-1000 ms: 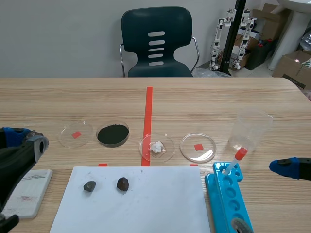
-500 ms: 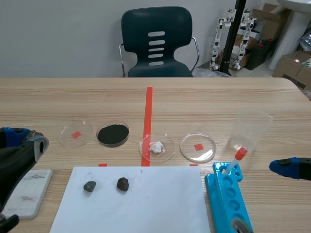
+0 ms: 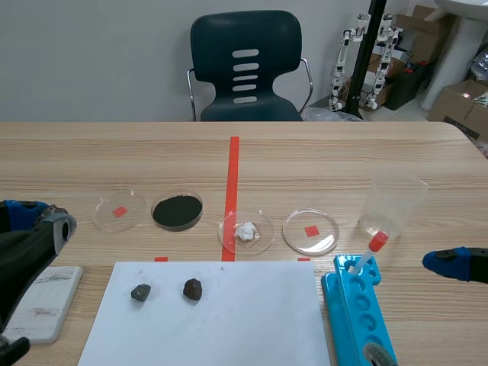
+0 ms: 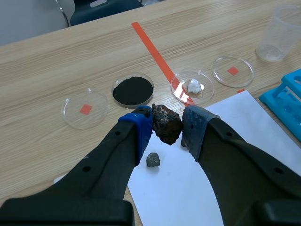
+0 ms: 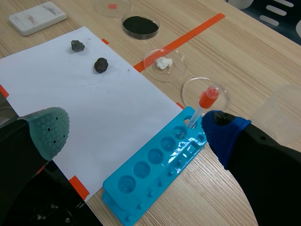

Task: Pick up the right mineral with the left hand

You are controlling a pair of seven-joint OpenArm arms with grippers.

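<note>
One table point(image 3: 114, 152): light wood grain, running away toward a plain grey wall, with an orange-red tape line point(image 3: 232, 164) down its middle.
Room: a dark chair point(image 3: 244, 69) stands behind the far edge, and cardboard boxes point(image 3: 457, 103) sit in the far corner.
Paper: a white sheet point(image 3: 252, 320) lies on the near part of the table, with two stones on it.
Dishes: a dish of black powder point(image 3: 177, 211) and a dish with a white lump point(image 3: 245, 232) lie just beyond the sheet, one on each side of the tape.
Rack: a blue rack point(image 3: 358, 313) lies beside the sheet, and a red-capped tube point(image 3: 370, 255) stands at its far end.
Right mineral point(image 3: 192, 289): dark brown and rough, it is held up in the left gripper.
Left gripper point(image 4: 167, 125): its fingers are closed on the right mineral. In the wrist view the right mineral shows in the gap between the blue pad point(image 4: 141, 127) and the grey pad point(image 4: 193, 129).
Right gripper point(image 5: 134, 127): its fingers are wide apart, and the rack and a corner of the sheet show between them.
</note>
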